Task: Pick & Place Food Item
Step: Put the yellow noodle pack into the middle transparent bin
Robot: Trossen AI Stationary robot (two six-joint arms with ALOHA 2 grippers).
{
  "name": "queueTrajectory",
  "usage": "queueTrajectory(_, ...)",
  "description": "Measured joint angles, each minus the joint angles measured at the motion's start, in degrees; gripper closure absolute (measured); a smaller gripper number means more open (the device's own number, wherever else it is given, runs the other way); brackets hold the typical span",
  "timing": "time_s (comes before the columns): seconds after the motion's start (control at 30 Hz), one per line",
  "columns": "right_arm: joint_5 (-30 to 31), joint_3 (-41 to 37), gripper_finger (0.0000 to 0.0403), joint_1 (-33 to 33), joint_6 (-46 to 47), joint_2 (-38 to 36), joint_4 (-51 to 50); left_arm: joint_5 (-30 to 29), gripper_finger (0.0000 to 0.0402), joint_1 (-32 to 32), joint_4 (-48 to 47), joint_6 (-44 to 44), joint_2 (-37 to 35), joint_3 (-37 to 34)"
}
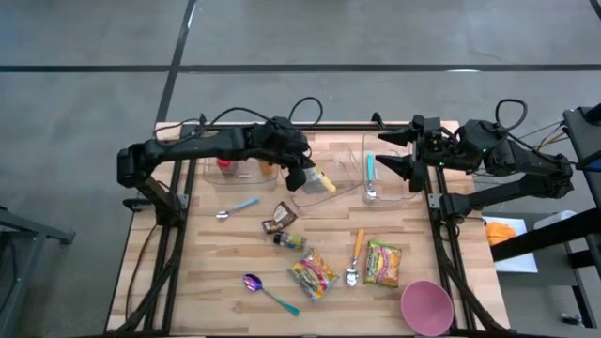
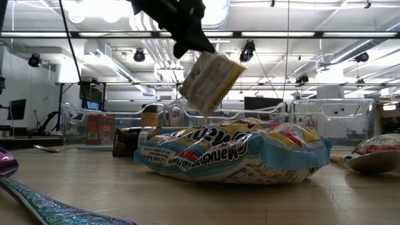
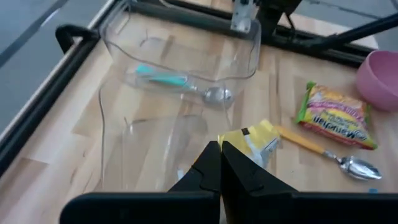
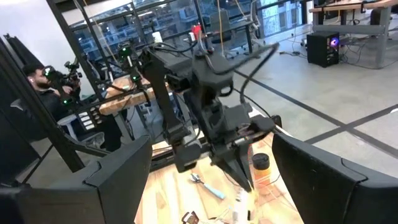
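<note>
Gripping a small yellow-and-white food packet (image 1: 322, 182), the left end effector (image 1: 308, 178) hangs at the upper centre of the high view with its fingers closed on the packet's top edge; the packet is lifted off the bench (image 1: 235, 253) and sits above a clear plastic container (image 1: 324, 192); in the low view the packet (image 2: 210, 80) hangs tilted in the upper middle of the frame, above a blue ramen pack (image 2: 234, 153) lying in the foreground; the left wrist view shows the closed fingers (image 3: 214, 171) with the yellow packet (image 3: 256, 140) just beyond them; the right end effector (image 1: 410, 155) waits at the upper right of the high view, fingers spread wide and holding nothing, beside a second clear container (image 1: 390, 174) that holds a teal-handled spoon (image 1: 370, 175); lower in the high view lie a green ramen pack (image 1: 383, 263), an orange-handled spoon (image 1: 355, 255), a purple spoon (image 1: 268, 290) and a pink bowl (image 1: 427, 306) at the lower right.
</note>
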Motion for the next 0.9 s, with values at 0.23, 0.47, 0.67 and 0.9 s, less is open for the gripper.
queueTrajectory(0.23,-0.09,0.0,0.0076,-0.02,0.0,0.0,0.0,0.13,0.0401,0.0,-0.16,-0.02,4.41,-0.45)
queueTrajectory(0.47,-0.29,0.0,0.0076,-0.01,0.17,0.04,0.0,0.43,0.0401,0.0,-1.15,-0.2,7.66,-0.45)
queueTrajectory(0.67,-0.52,0.0,0.0076,0.0,0.2,0.04,-0.03,0.81,0.0401,-0.02,-7.15,-0.19,8.09,-0.65)
queueTrajectory(0.9,-0.52,0.0,0.0076,0.0,0.0,0.02,-0.05,2.19,0.0401,-0.04,-10.38,-0.94,7.24,-2.11)
